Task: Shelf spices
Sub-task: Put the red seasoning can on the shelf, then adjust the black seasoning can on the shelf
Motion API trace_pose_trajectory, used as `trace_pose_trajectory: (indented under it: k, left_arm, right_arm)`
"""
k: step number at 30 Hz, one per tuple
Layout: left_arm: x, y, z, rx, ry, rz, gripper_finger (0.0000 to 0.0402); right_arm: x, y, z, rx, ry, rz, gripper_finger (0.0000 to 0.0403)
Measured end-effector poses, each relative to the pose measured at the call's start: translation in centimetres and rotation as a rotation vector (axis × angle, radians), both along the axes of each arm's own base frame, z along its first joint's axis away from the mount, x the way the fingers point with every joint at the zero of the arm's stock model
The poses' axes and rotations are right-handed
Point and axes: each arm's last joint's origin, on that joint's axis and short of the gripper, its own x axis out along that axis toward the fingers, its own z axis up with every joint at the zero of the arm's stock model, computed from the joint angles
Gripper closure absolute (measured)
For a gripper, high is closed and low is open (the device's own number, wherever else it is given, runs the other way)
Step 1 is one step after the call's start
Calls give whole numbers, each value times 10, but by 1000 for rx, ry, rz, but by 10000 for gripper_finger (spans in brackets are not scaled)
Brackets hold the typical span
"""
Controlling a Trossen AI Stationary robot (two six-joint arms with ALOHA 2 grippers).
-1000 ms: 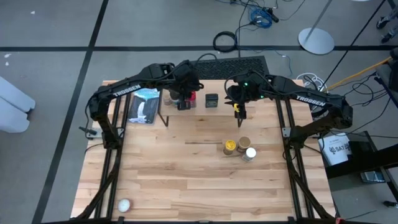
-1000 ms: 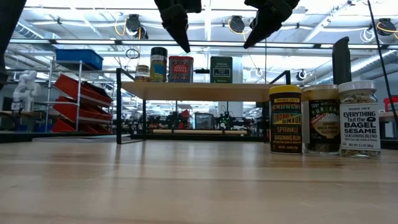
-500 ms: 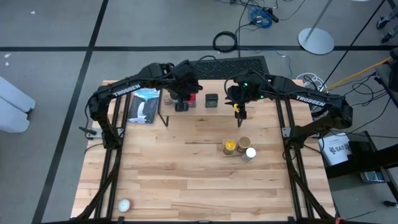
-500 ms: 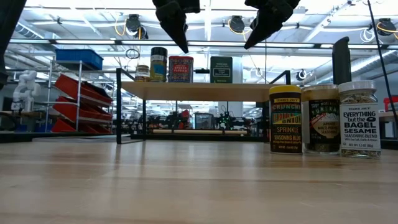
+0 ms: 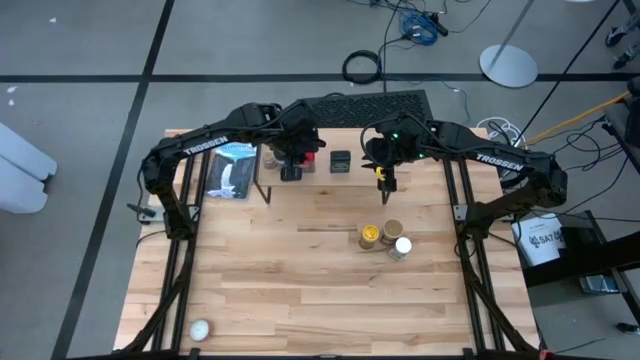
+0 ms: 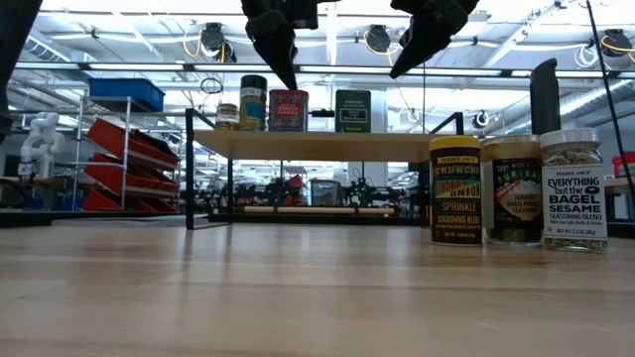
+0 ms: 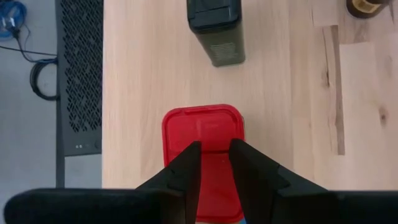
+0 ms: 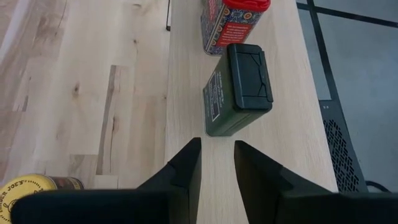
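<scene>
The shelf (image 6: 327, 145) stands along the table's far edge. On it are a red tin (image 6: 288, 110), a black square tin (image 6: 352, 110), a dark-lidded jar (image 6: 253, 102) and a small jar (image 6: 227, 116). Three more spices stand together on the table at centre right: a yellow-lidded jar (image 5: 370, 235), a tan-lidded jar (image 5: 392, 229) and a white-lidded jar (image 5: 402, 246). My left gripper (image 7: 215, 149) hangs just above the red tin's lid (image 7: 202, 127), pointing steeply down, open by a narrow gap and empty. My right gripper (image 8: 217, 146) hovers above the shelf's right part, short of the black tin (image 8: 239, 87), also narrowly open and empty.
A flat blue-and-black package (image 5: 232, 170) lies at the far left beside the shelf. A small white ball (image 5: 200, 329) sits near the front left corner. A black perforated box (image 5: 375, 105) stands behind the far edge. Bare tabletop (image 5: 300, 280) spreads across the middle and front.
My left gripper has tipped a little, its fingertips dipping slightly toward the red tin. My right gripper and all the spices have kept still.
</scene>
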Motion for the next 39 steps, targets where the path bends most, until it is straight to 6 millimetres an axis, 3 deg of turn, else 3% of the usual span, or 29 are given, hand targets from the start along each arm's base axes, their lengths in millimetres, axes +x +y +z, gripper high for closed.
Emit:
trace_pose_trajectory:
  k: [19,39]
  left_arm:
    - [-4,0,-6,9,50,16,305]
    - [-17,-2,12,99,0,57,304]
  right_arm:
    - [-1,0,-1,5,13,0,321]
    - [0,0,1,10,-8,-12,321]
